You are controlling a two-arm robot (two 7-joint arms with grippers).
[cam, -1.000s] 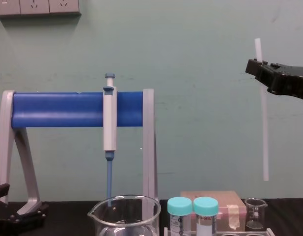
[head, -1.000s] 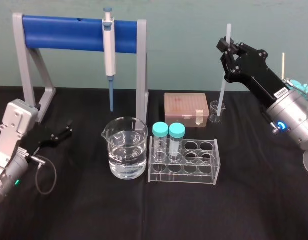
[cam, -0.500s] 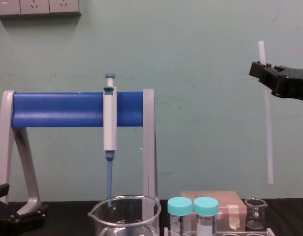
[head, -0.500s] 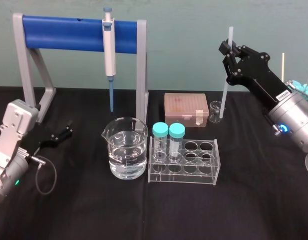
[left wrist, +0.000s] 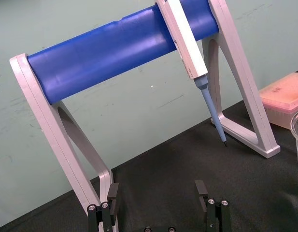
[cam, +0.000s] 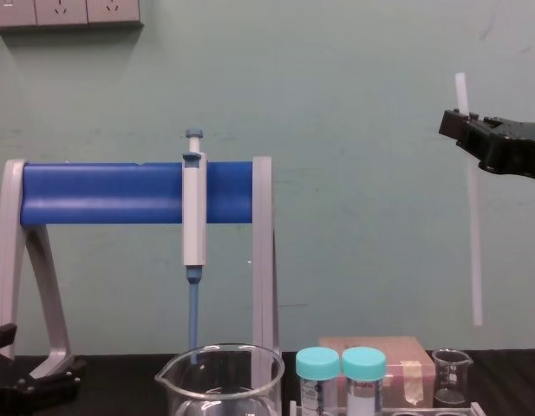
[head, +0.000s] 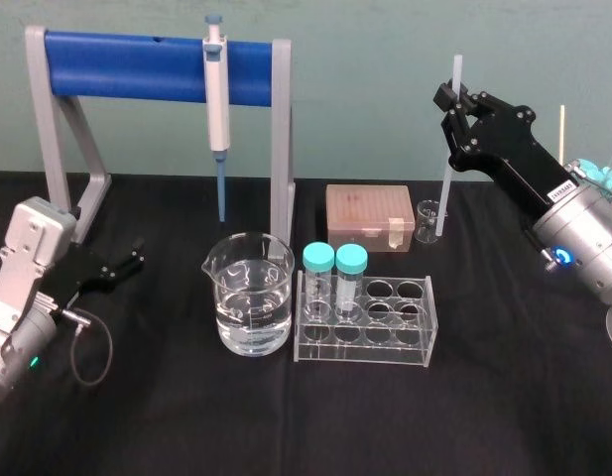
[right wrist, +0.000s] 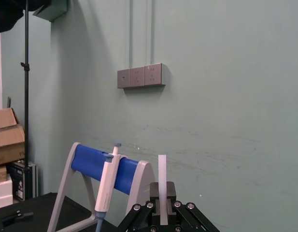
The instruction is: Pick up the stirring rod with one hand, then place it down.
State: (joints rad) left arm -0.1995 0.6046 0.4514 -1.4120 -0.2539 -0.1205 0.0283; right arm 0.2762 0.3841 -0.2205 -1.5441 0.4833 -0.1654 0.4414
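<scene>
The stirring rod [head: 447, 188] is a thin translucent white stick hanging nearly upright in the air at the right, well clear of the table. My right gripper [head: 450, 99] is shut on it near its top end. In the chest view the rod [cam: 473, 234] hangs from the gripper [cam: 458, 126], with its lower tip above a small glass beaker [cam: 451, 377]. The right wrist view shows the rod [right wrist: 162, 174] sticking up between the closed fingers. My left gripper [head: 137, 253] rests low at the left by the stand's foot, open and empty [left wrist: 157, 193].
A grey stand with a blue bar [head: 147, 64] holds a white-and-blue pipette [head: 217, 99] at the back. In front stand a large beaker of water [head: 250, 307], a clear tube rack [head: 365, 317] with two teal-capped tubes, and a pink box [head: 370, 213]. The small beaker [head: 428, 220] is right of the box.
The right gripper has shifted a little to the right and down with the rod in it, then held nearly still. The left arm has not moved.
</scene>
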